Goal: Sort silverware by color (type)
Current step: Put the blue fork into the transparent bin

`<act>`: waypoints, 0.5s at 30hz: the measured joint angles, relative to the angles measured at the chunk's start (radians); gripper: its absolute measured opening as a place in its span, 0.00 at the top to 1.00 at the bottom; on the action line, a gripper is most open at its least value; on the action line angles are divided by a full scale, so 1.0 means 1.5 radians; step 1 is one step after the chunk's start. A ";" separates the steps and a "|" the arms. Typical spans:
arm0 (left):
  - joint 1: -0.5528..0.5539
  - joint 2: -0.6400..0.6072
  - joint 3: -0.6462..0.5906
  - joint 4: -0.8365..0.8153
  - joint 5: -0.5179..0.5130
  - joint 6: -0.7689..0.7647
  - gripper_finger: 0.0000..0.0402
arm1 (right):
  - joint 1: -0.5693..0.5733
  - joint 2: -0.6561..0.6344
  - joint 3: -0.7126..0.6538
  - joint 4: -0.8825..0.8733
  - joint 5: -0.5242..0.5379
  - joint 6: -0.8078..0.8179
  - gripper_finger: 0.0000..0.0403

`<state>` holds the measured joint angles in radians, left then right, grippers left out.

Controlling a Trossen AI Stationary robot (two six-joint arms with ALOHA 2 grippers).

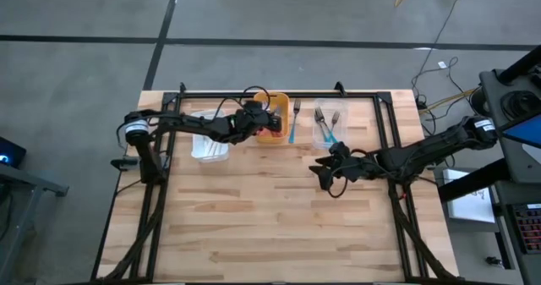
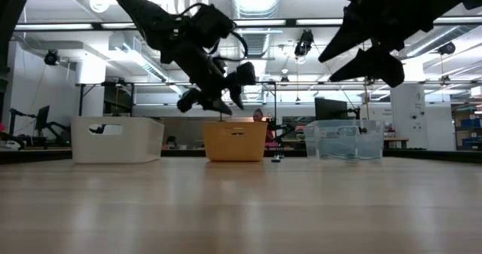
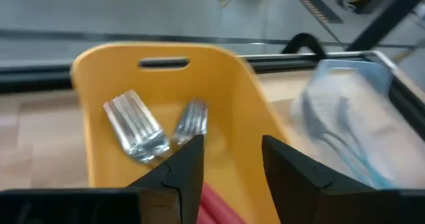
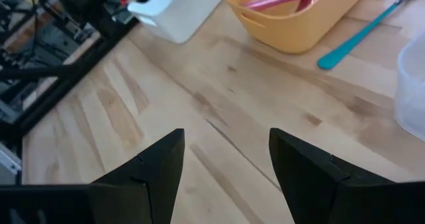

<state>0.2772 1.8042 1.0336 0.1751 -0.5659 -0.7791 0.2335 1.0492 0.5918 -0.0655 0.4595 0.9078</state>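
A: I hold the left gripper over the orange bin, jaws parted and empty. Two red-handled forks lie inside it.

B: And the right gripper?

A: Half open, empty, hovering above bare table in front of the clear bin. One teal-handled fork lies on the table between the orange and clear bins.

B: Risk?

A: That handle lies flat against the wood; I judge my fingers could slip over it, or nudge the orange bin.
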 joint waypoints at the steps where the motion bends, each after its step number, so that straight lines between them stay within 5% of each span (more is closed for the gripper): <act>1: -0.004 -0.006 0.000 0.005 0.003 0.016 0.67 | 0.004 0.000 0.003 0.000 0.009 0.002 0.48; 15: -0.119 -0.195 -0.007 0.018 0.020 0.473 0.68 | -0.002 0.100 0.123 -0.027 0.060 -0.022 0.48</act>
<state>0.0991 1.5123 1.0232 0.2024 -0.5362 -0.0695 0.2299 1.1989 0.7757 -0.1060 0.5495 0.8753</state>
